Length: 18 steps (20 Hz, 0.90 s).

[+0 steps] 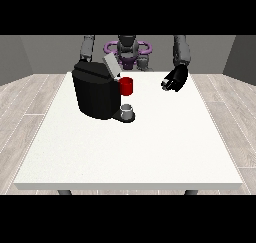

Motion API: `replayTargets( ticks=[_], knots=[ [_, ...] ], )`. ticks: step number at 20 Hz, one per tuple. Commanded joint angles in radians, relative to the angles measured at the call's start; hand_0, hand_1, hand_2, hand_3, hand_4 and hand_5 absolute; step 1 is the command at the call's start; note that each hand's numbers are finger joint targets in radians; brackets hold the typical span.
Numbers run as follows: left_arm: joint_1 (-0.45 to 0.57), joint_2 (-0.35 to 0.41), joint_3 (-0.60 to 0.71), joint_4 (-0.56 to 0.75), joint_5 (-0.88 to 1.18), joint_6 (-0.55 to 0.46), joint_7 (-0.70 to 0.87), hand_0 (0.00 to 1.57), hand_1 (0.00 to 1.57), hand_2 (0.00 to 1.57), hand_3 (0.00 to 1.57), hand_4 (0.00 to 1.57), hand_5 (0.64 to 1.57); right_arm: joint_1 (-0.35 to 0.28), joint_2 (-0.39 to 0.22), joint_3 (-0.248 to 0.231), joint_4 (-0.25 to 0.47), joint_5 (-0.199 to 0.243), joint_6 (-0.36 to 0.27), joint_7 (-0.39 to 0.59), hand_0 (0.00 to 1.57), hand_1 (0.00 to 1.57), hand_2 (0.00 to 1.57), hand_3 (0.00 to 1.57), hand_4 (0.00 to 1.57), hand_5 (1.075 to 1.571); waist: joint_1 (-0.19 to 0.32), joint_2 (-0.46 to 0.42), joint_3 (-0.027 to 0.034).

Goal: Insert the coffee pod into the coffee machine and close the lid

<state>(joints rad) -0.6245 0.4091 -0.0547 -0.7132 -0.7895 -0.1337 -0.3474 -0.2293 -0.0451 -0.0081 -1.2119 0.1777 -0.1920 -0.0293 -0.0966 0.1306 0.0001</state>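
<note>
Front view shows one white table [150, 152], one black coffee machine [95, 94], one red thing at the machine [127, 86], one grey thing [127, 109] on the machine's base, and one hand in sight, the hand at the view's right [175, 79]. That hand hangs above the table's far part with its fingers curled inward and a small pale thing visible at them. The coffee machine stands well apart from this hand, toward the view's left and somewhat nearer the camera, with its grey lid [111, 65] raised and tilted. The red thing sits at the machine's front face, on the side turned toward the hand, between hand and machine body. The grey thing lies lower and nearer the camera than the hand, just below the red thing; whether it is the coffee pod cannot be told. No second hand shows: the arm at the view's left runs down behind the machine, and the machine's body blocks whatever lies at its end. Bare table surface separates the visible hand from the machine. A purple ring [127, 47] shows at the robot's torso, behind the hand and toward the view's left.
</note>
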Motion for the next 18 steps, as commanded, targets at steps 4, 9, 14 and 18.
replayTargets(
  ticks=[4, 9, 14, 18],
  knots=[
    [-0.070, -0.044, -0.024, -0.075, 0.003, -0.180, 0.077, 1.37, 1.37, 1.38, 1.33, 0.50, 1.571, -0.050, -0.024, -0.046, 0.097, -0.012, 0.004, 0.034, 0.00, 0.00, 0.00, 0.00, 0.00, 1.571, 0.036, -0.088, 0.0002],
    [-0.144, -0.048, 0.001, -0.125, 0.034, -0.280, 0.130, 1.33, 1.33, 1.35, 1.32, 0.59, 1.571, 0.008, -0.011, -0.016, 0.118, 0.009, 0.007, -0.033, 0.00, 0.00, 0.00, 0.00, 0.00, 1.571, 0.019, -0.141, 0.0002],
    [-0.281, -0.070, 0.031, -0.118, 0.025, -0.280, 0.211, 1.34, 1.34, 1.37, 1.35, 0.56, 1.571, -0.040, 0.043, 0.042, 0.101, 0.027, -0.039, -0.027, 0.00, 0.00, 0.00, 0.00, 0.00, 1.571, -0.038, -0.075, 0.0003],
    [-0.330, -0.080, 0.097, -0.087, 0.069, -0.300, 0.255, 1.38, 1.38, 1.40, 1.38, 0.52, 1.571, -0.052, 0.026, 0.034, 0.044, 0.009, 0.028, -0.014, 0.00, 0.00, 0.00, 0.00, 0.00, 1.571, -0.091, -0.072, 0.0001]
  ],
)
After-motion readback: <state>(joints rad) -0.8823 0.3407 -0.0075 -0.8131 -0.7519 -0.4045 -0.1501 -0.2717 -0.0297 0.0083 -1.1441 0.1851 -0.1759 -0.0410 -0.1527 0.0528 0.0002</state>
